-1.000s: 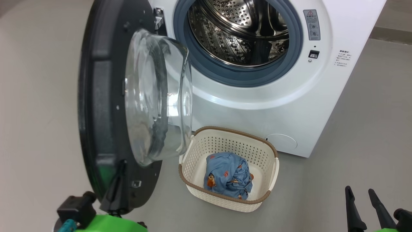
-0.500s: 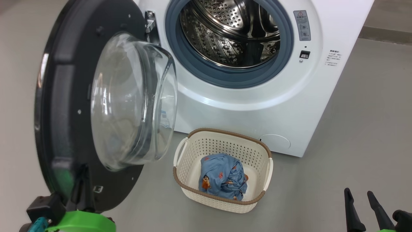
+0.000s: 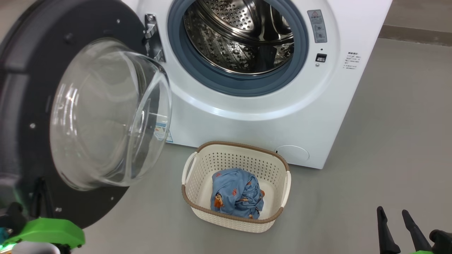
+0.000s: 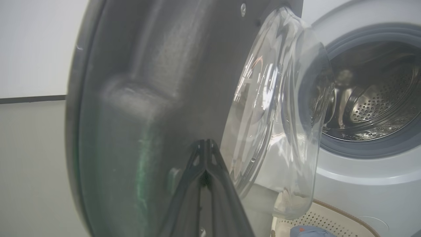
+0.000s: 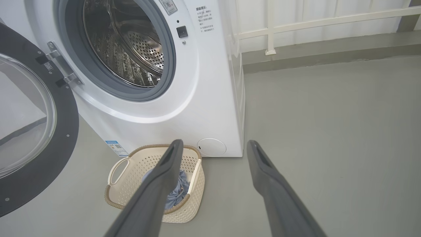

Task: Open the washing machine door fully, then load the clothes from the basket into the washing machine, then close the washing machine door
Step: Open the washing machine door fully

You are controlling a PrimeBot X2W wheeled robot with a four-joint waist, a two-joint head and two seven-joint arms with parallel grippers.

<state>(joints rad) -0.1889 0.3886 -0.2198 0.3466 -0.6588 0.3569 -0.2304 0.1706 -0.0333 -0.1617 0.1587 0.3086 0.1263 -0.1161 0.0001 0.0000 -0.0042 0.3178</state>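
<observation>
At lower left, the left gripper [image 4: 205, 142], jaws pressed together, touches the washing machine door [image 3: 21, 106] at its rim. At lower right, the right gripper [image 3: 392, 211] is spread wide and empty over floor [image 3: 353, 197]. The clothes [image 3: 236, 194] lie in the basket [image 3: 233, 146].

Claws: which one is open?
The right claw: its two fingers stand well apart, with nothing between them. The left claw is shut, fingertips together at the dark face of the washing machine door.

The white washing machine [image 3: 247, 116] has its black-rimmed glass door [image 3: 106, 116] swung wide open to the left, and the cream basket [image 3: 243, 146] on the floor before it holds bundled blue clothes [image 3: 236, 194]
</observation>
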